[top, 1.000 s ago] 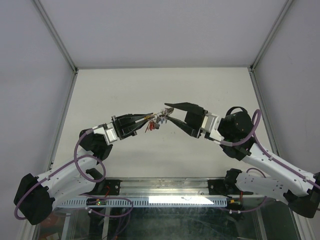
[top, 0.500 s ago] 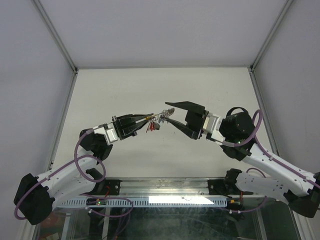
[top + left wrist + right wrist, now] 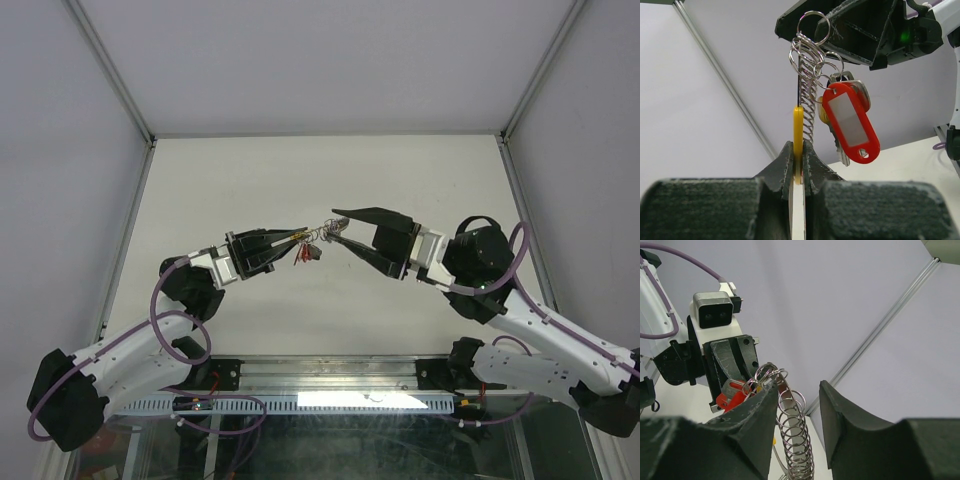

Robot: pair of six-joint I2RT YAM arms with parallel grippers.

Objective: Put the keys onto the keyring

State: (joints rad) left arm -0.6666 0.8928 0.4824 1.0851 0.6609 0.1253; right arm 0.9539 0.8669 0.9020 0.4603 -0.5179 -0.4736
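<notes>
My left gripper (image 3: 297,237) (image 3: 798,146) is shut on a yellow key tag (image 3: 798,130), held above the table. The keyring (image 3: 808,107), a silvery coil, rises beside the tag with several small split rings (image 3: 812,37) at its far end. A silver key with a red tag (image 3: 850,122) hangs from those rings. My right gripper (image 3: 338,228) (image 3: 797,395) is open, facing the left one. The coil (image 3: 799,450) stands between its fingers, and its left finger (image 3: 757,410) is close to the small rings. The bunch (image 3: 312,245) hangs between both grippers.
The white table (image 3: 250,180) lies below, with grey walls on three sides and metal frame posts (image 3: 110,70) at the back corners. A metal rail (image 3: 340,375) runs along the near edge between the arm bases.
My right gripper has drawn back slightly to the right, still open. My left gripper holds the yellow tag and the bunch in nearly the same place.
</notes>
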